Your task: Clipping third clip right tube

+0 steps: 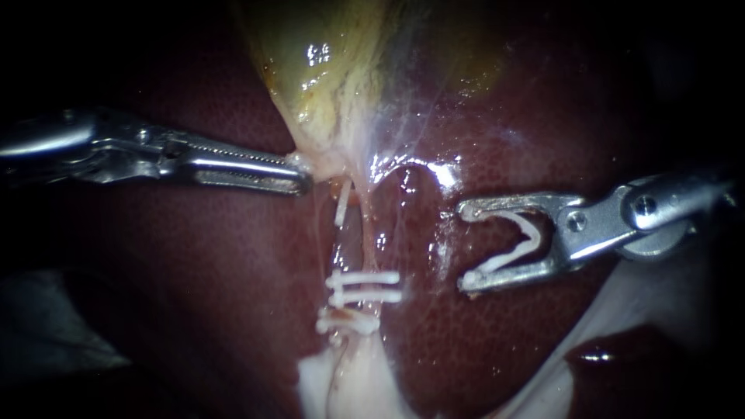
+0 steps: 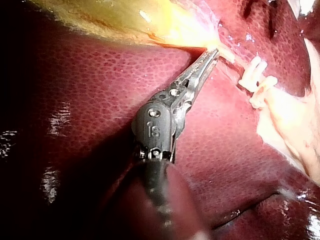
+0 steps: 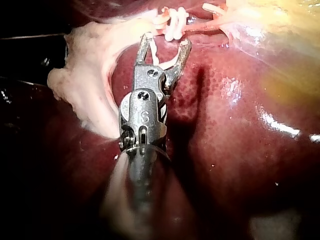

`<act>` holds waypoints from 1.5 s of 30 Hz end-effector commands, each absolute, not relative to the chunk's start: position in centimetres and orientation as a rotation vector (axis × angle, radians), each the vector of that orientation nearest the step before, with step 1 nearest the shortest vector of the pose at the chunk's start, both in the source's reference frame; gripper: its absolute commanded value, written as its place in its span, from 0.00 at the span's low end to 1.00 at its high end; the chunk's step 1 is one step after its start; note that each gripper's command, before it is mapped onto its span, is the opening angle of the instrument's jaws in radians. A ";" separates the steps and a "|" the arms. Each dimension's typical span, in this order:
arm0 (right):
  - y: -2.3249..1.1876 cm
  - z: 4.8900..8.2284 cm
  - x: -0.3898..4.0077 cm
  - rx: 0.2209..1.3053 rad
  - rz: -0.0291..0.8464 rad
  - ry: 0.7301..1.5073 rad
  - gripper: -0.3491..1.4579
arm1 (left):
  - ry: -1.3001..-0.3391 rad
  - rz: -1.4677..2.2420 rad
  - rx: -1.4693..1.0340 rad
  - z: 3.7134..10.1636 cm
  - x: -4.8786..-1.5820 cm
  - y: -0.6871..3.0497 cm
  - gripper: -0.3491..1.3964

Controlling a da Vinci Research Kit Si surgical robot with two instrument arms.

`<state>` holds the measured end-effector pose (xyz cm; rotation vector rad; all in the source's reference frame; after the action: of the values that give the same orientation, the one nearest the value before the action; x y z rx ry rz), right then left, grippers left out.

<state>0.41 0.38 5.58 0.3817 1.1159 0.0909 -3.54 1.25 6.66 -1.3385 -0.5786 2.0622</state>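
My left instrument (image 1: 299, 177) comes in from the left, and its jaws are shut on the pale neck of the yellow-green gallbladder (image 1: 326, 70); the left wrist view shows its tip (image 2: 212, 54) at that neck. My right instrument (image 1: 466, 245) stands to the right of the tubes, apart from them. Its jaws are held wide and carry a white open clip (image 1: 518, 242), also visible in the right wrist view (image 3: 162, 61). The right tube (image 1: 374, 237) runs down from the neck. Two white clips (image 1: 365, 287) cross it lower down. A further clip (image 1: 342, 208) sits on the left tube.
Dark red liver (image 1: 543, 116) surrounds the field. Another white clip (image 1: 345, 323) lies just below the pair. Pale fatty tissue (image 1: 349, 388) spreads under the tubes and shows beside my right instrument (image 3: 85, 75).
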 end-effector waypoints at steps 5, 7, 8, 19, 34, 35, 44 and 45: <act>0.38 5.58 0.38 0.382 0.090 1.116 0.47 | -0.590 2.053 -1.335 6.40 -3.32 1.40 0.00; 0.38 5.58 0.39 0.382 0.091 1.116 0.47 | -0.578 2.028 -1.340 6.24 -3.16 1.48 0.00; 0.38 5.58 0.40 0.379 0.092 1.115 0.47 | -0.573 2.020 -1.342 6.19 -3.11 1.51 0.00; 0.40 5.87 0.92 0.447 0.214 1.088 0.47 | -0.554 2.022 -1.347 6.11 -3.03 1.51 0.00; 0.36 6.83 1.64 0.549 0.394 1.087 0.47 | -0.550 2.021 -1.345 6.08 -3.06 1.48 0.00; 0.37 6.85 1.67 0.564 0.409 1.096 0.47 | -0.550 2.021 -1.345 6.08 -3.06 1.48 0.00; 0.45 6.90 1.91 0.766 0.575 1.271 0.47 | -0.549 2.021 -1.345 6.07 -3.07 1.47 0.00; 0.45 6.89 1.92 0.781 0.582 1.289 0.47 | -0.549 2.021 -1.345 6.07 -3.07 1.47 0.00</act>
<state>1.94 0.45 6.87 0.8038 1.3175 0.5898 -3.07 1.47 6.07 -1.3452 -0.5489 2.0209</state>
